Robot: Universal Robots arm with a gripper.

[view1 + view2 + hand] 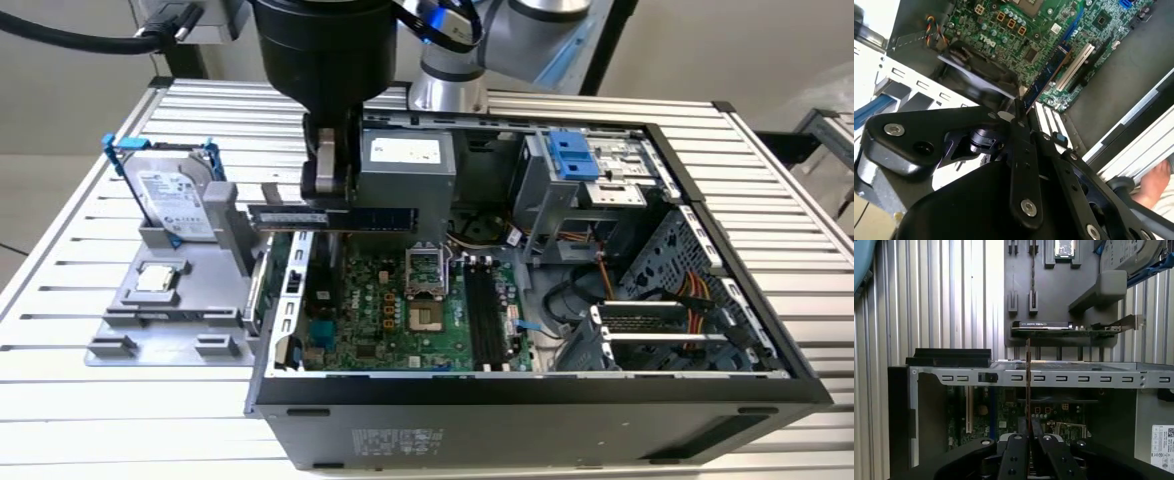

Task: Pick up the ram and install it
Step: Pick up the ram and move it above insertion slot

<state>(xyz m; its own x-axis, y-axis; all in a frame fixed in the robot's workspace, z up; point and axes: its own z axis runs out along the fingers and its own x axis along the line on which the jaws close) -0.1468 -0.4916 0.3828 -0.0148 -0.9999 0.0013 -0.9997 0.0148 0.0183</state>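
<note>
Gripper [328,200] is clamped on the ram [374,217], held horiz. over the PC case [534,410], near its edge at the exterior view's left.

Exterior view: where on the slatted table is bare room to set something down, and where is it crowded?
Bare slatted table lies nearest the camera, bordered by the grey holder and the computer case. Crowded: inside the case, and over its wall where the gripper holds the ram.

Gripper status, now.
Gripper: shut on the ram, holding it above the open case.
</note>
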